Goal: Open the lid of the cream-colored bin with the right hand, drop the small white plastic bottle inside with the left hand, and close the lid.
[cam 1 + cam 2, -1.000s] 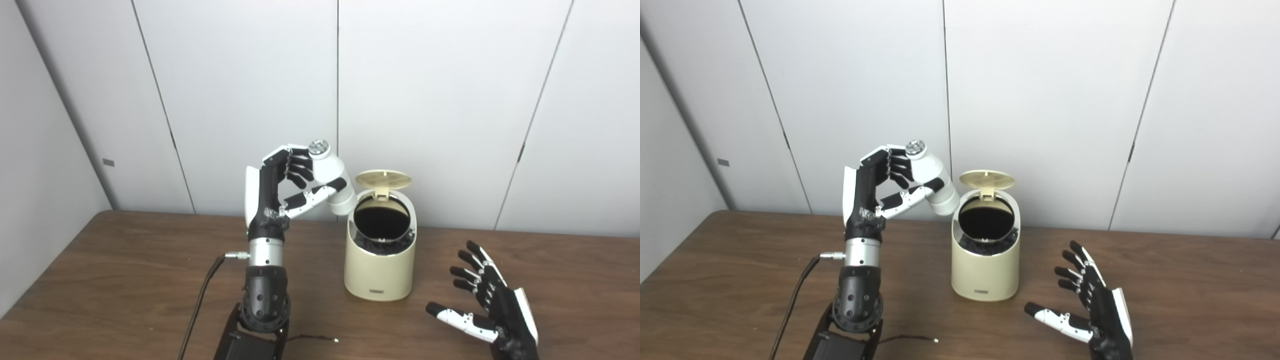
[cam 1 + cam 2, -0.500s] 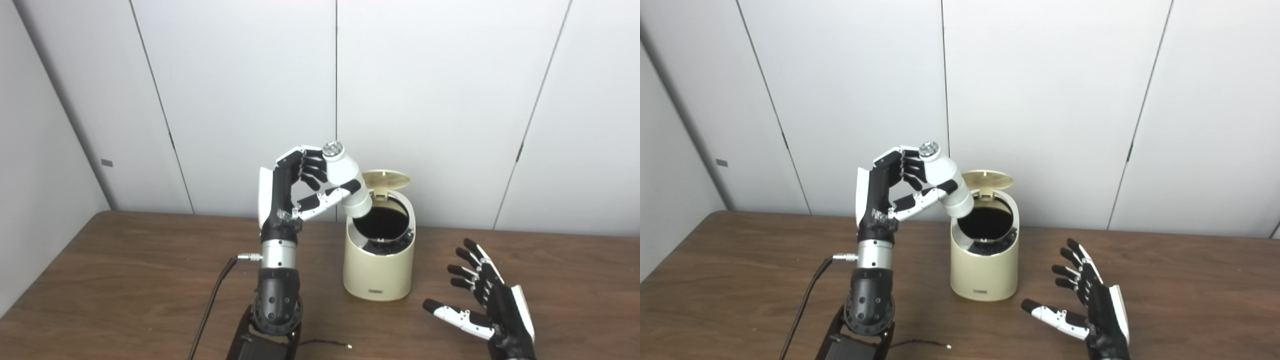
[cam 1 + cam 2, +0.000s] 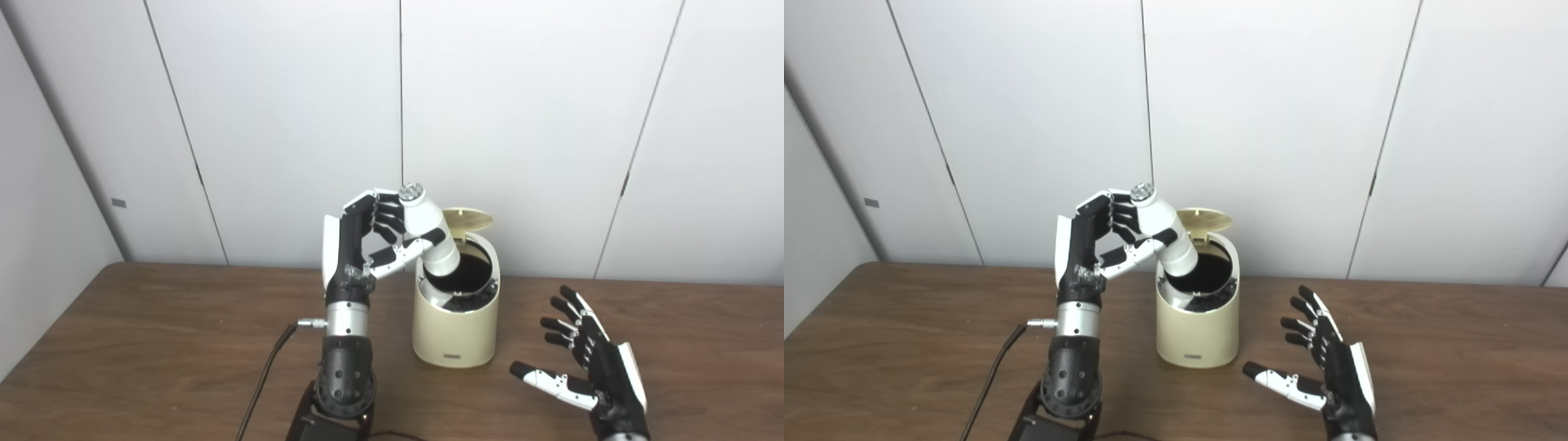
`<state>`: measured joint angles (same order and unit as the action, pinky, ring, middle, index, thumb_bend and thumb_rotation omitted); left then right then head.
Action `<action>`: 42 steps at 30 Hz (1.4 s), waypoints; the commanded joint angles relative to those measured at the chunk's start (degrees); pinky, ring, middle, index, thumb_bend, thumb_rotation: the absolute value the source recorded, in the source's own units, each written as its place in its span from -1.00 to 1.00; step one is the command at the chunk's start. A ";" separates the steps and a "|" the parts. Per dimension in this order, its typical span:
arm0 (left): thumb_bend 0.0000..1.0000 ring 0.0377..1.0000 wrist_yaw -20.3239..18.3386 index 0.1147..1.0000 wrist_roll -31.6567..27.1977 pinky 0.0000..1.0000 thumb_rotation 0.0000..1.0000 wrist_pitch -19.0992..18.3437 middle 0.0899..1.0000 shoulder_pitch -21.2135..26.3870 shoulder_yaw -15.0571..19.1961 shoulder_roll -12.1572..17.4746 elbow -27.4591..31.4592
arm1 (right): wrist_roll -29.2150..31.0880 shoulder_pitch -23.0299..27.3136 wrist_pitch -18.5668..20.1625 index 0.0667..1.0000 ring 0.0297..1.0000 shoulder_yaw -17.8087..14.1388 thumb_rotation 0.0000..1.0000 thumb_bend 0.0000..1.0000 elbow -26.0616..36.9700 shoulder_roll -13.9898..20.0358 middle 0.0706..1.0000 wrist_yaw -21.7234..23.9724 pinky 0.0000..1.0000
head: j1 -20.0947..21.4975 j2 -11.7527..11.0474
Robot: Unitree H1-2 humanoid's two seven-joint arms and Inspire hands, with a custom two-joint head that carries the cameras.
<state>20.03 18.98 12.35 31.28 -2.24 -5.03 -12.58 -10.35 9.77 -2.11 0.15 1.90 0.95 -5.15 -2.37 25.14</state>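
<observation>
White panelled wall (image 3: 520,122) behind brown wooden table (image 3: 153,343).

Bottle held tilted over the open bin

The left hand (image 3: 1102,236) grips the small white bottle (image 3: 1167,236), its lower end over the dark mouth of the cream-colored bin (image 3: 1199,334), cap pointing up and left. The lid (image 3: 1204,216) stands raised at the back rim. The right hand (image 3: 1329,373) hovers near the wooden table (image 3: 906,343), fingers spread, to the right of the bin
</observation>
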 commanded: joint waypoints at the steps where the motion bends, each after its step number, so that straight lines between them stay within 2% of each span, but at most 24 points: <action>1: 0.01 -0.20 0.66 -0.09 -0.41 -0.34 -1.00 2.76 -0.14 2.16 -0.17 -0.82 0.41 | 0.14 1.31 -1.51 0.79 0.53 0.23 -0.72 0.61 2.02 -0.50 0.73 -0.36 0.44 | 0.07 0.18; 15: 0.01 -0.21 2.59 -0.09 -0.42 -0.34 -1.00 5.69 -0.14 1.66 -0.39 -2.13 -4.34 | 0.03 1.16 -0.98 0.78 0.53 0.27 -0.75 0.59 3.28 -1.15 0.73 -0.40 0.44 | 0.54 0.59; 28: 0.01 -0.19 5.46 -0.11 1.26 -0.29 -1.00 14.10 -0.16 2.28 -1.25 -0.49 -13.48 | 0.96 1.20 -1.18 0.79 0.54 0.09 -0.72 0.60 3.55 -1.00 0.73 -0.04 0.47 | 0.73 0.94; 35: 0.01 -0.17 5.18 -0.12 1.90 -0.27 -1.00 13.52 -0.15 1.92 -1.69 0.14 -13.91 | 1.18 1.25 -1.39 0.80 0.54 0.06 -0.67 0.62 3.21 -0.58 0.74 0.08 0.48 | 0.49 1.11; 38: 0.02 -0.12 4.97 -0.12 3.67 -0.17 -1.00 12.70 -0.11 1.79 -2.54 0.78 -13.77 | 1.16 1.28 -1.31 0.79 0.53 0.07 -0.69 0.61 3.21 -0.52 0.74 0.08 0.48 | 0.31 1.11; 39: 0.15 -0.03 5.35 -0.03 4.82 -0.13 -0.99 12.37 -0.03 1.79 -2.92 1.02 -13.77 | 1.14 1.28 -1.43 0.79 0.53 0.08 -0.69 0.62 3.17 -0.52 0.73 0.04 0.48 | 0.31 1.11; 41: 0.57 0.17 5.93 0.29 6.09 -0.01 -0.95 11.62 0.28 1.72 -3.26 1.12 -13.45 | 1.03 1.26 -1.44 0.79 0.52 0.13 -0.69 0.62 3.20 -0.54 0.73 -0.04 0.47 | 0.31 1.11; 42: 0.64 0.25 5.97 0.38 6.19 0.04 -0.93 11.39 0.38 1.66 -3.29 1.07 -13.09 | 0.96 1.27 -1.41 0.78 0.52 0.16 -0.69 0.62 3.19 -0.51 0.73 -0.05 0.47 | 0.06 1.15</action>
<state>25.27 23.96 23.55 30.98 -4.99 -3.49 -27.48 -9.40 9.24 -1.94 0.18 3.39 0.54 -5.08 -2.28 26.28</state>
